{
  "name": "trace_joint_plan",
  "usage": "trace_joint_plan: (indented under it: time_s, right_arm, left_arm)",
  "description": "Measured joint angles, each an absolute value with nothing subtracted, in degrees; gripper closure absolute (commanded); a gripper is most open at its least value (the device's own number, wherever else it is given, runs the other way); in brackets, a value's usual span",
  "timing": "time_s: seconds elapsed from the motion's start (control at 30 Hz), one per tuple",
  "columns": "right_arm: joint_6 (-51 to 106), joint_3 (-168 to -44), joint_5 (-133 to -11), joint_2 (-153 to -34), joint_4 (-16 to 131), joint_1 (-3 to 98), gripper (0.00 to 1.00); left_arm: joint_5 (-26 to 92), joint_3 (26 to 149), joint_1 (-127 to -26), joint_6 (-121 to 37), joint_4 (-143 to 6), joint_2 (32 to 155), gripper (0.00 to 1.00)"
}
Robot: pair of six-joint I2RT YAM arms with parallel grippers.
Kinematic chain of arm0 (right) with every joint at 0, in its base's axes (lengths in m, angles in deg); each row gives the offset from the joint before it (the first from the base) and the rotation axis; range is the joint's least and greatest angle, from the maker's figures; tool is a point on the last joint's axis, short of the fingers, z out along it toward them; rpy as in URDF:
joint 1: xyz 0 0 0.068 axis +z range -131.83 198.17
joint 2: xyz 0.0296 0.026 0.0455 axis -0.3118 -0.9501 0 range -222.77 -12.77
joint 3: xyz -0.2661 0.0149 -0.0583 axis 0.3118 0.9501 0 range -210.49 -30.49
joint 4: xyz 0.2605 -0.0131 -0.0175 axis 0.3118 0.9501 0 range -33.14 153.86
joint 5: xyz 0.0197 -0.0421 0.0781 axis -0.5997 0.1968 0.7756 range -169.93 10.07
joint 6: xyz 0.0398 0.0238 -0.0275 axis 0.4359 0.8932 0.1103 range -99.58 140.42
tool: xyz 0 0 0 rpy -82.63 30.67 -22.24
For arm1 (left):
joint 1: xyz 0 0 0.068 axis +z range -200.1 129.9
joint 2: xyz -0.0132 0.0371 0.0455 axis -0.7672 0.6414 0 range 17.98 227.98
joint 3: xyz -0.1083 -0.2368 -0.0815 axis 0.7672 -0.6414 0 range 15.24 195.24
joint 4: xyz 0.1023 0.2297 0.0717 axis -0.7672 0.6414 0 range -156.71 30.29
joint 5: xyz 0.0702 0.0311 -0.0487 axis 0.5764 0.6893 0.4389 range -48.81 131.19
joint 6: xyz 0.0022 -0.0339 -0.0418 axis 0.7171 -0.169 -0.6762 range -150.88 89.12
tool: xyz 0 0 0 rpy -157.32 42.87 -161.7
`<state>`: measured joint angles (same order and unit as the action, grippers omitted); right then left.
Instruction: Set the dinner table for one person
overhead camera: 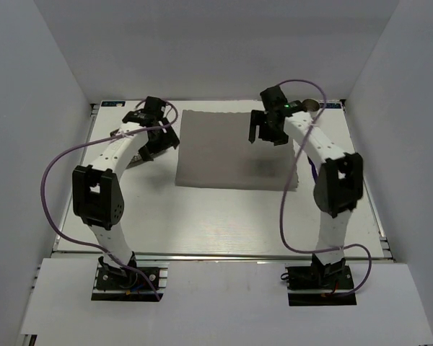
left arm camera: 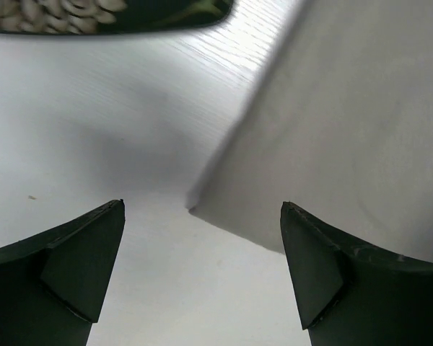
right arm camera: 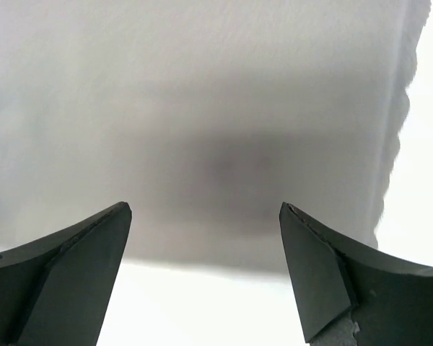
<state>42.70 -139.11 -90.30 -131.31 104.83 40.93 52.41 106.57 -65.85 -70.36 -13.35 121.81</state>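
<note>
The dinner table [overhead camera: 216, 223] is a white top with a metal rail along its near edge. A grey cloth placemat [overhead camera: 224, 151] lies flat on its far middle. My left gripper [overhead camera: 159, 143] hangs open at the placemat's left edge. In the left wrist view the left gripper [left arm camera: 202, 209] frames a corner of the placemat [left arm camera: 346, 108] on the table [left arm camera: 94, 130], with nothing between the fingers. Over the placemat's far right part hovers my right gripper [overhead camera: 265, 133], open and empty. The right wrist view shows the right gripper [right arm camera: 206, 209] above the placemat [right arm camera: 202, 86] where its edge meets the table [right arm camera: 202, 303].
A dark object with a pale pattern [left arm camera: 108, 14] lies at the top edge of the left wrist view; what it is I cannot tell. A small round thing [overhead camera: 312, 107] sits at the far right corner behind the right arm. White walls enclose three sides of the table.
</note>
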Motion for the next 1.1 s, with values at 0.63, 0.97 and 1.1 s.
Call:
trace_joint_plan:
  time_s: [0.63, 0.97, 1.1]
  right_arm:
    - [40.0, -86.9, -63.9, -75.6, 85.7, 41.6, 0.11]
    - [42.8, -77.2, -57.1, -66.0, 81.6, 41.4, 0.11]
    - [44.1, -73.0, -52.1, -63.1, 79.6, 41.4, 0.11]
  left_arm:
    - [41.9, 94.8, -41.7, -83.9, -20.5, 117.7, 0.02]
    - [35.1, 87.7, -32.5, -87.3, -30.3, 113.8, 0.02]
    - [31.5, 83.9, -31.2, -88.0, -37.3, 114.1, 0.02]
